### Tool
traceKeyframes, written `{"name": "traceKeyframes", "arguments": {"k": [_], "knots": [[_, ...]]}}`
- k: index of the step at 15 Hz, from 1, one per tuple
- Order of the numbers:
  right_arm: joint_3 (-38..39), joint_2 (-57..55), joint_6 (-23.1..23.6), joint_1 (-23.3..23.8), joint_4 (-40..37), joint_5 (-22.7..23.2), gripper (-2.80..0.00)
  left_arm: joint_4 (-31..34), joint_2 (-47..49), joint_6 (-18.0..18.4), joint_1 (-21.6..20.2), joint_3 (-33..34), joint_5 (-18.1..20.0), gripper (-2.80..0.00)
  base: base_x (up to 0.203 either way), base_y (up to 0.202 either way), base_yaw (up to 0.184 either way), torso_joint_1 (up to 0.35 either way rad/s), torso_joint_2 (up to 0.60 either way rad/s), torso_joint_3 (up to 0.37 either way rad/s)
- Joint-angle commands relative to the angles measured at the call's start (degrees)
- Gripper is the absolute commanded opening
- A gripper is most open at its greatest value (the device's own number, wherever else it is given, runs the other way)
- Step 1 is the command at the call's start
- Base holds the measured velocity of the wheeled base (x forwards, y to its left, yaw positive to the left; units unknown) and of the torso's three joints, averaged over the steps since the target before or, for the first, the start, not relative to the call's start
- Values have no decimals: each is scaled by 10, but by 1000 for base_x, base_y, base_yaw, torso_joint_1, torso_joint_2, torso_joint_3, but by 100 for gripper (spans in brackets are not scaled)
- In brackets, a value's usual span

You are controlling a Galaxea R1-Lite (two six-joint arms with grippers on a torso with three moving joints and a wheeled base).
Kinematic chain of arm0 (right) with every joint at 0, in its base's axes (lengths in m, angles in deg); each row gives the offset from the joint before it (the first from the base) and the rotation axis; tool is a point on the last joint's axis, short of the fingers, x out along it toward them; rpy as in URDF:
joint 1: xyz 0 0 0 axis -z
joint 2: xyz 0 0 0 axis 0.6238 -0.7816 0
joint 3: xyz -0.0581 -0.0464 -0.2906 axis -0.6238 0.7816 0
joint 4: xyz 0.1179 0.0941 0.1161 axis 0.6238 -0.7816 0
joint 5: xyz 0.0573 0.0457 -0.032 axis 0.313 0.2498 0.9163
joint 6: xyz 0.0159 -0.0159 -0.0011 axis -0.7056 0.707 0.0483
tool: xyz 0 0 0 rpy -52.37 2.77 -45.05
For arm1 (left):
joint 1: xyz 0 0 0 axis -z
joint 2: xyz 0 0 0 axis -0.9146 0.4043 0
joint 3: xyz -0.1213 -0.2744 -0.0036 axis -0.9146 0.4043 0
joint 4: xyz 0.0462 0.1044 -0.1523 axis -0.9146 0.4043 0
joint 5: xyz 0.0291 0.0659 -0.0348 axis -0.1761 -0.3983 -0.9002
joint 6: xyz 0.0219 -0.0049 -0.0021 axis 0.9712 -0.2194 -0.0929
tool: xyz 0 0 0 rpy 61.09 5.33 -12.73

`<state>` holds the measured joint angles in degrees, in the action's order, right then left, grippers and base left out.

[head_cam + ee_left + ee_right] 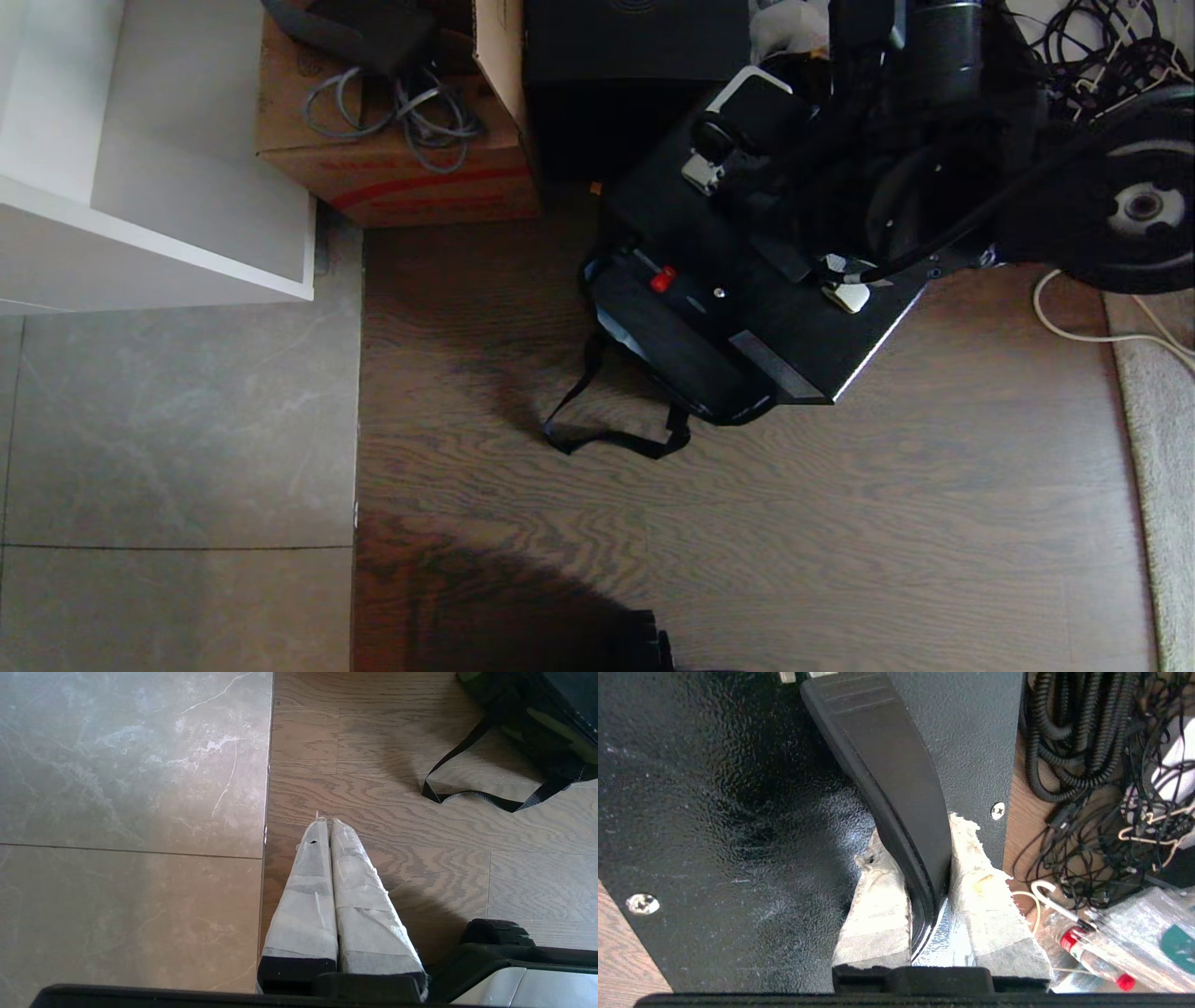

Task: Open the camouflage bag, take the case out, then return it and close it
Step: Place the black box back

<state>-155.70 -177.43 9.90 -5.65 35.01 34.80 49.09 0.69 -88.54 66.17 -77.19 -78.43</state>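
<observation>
The case [747, 233] is a flat black slab, tilted over the wooden floor, with a red spot [663, 278] near its low end. My right gripper [840, 280] is shut on the case's black handle [887, 765], one taped finger [878, 896] on each side of it. The camouflage bag [653, 355] lies on the floor under the low end of the case, and its black strap [607, 434] trails forward. Whether that end of the case is inside the bag, I cannot tell. My left gripper [327, 821] hangs shut and empty above the floor, apart from the bag [537, 723].
A brown cardboard box [392, 159] with grey cables and a tall black box [635, 75] stand behind the bag. A white cabinet [149, 168] is at the left over grey tiles. Tangled cables [1102, 47], a wheel [1144, 205] and a rug [1158, 420] are at the right.
</observation>
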Motion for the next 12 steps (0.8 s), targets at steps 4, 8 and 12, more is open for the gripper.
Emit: {"name": "traceKeyframes", "arguments": {"k": [4,8,12], "knots": [[-8,-18,-1,-12,-1,-10,-280,-1,0,-1,0,4,0,-280,0,0,0,0,0,0],[-9,-26,-5,-23,0,-25,-280,-1,0,-1,0,4,0,-280,0,0,0,0,0,0],[-11,-34,-5,-30,0,-29,-280,0,0,-1,0,4,0,-280,0,0,0,0,0,0]]}}
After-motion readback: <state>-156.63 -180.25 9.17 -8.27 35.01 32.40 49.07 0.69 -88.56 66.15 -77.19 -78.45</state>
